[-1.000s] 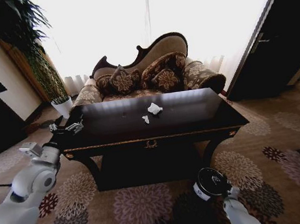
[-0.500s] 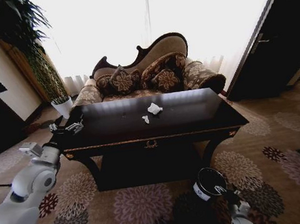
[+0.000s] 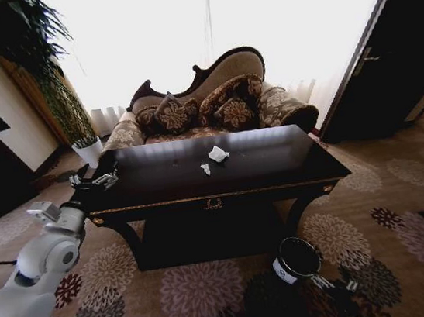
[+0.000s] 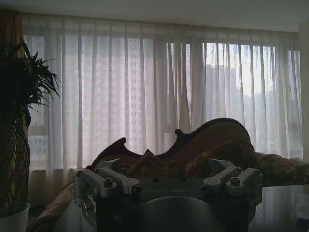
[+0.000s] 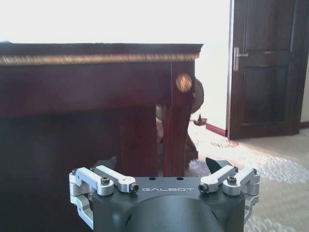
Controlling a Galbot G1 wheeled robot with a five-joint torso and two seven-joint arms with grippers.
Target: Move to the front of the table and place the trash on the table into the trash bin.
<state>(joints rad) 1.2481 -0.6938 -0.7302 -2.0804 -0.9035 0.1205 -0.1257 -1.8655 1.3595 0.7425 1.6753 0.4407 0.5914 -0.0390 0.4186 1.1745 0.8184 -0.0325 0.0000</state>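
The dark tabletop (image 3: pixel 260 164) stands straight ahead of the robot, glossy, with a gold line along its front edge and a small gold emblem in the middle of that edge. On it, a little back from the middle, lies the trash (image 3: pixel 218 154): one crumpled white paper wad, with a smaller white scrap just beside it on the near left. Both lie well apart from the edges.

The trash bin (image 3: pixel 296 259), a small black bucket with a shiny rim and a white label, stands on the patterned carpet (image 3: pixel 190 290) in front of the tabletop's right half, much lower than it.

The left hand (image 3: pixel 97 177) is raised at the tabletop's left end, just beside the near left corner; its fingers are spread wide with nothing between them. In the left wrist view the left hand (image 4: pixel 169 186) faces along the tabletop toward a sofa (image 4: pixel 212 145) and pale curtains.

The right hand (image 3: pixel 335 289) is low, near the floor, just beside the bin on the robot's side. In the right wrist view it (image 5: pixel 164 169) is spread wide and empty, facing the front right leg under the gold-trimmed edge.

A sofa with patterned cushions stands behind the tabletop, and a potted plant (image 3: pixel 74 122) stands to the left.
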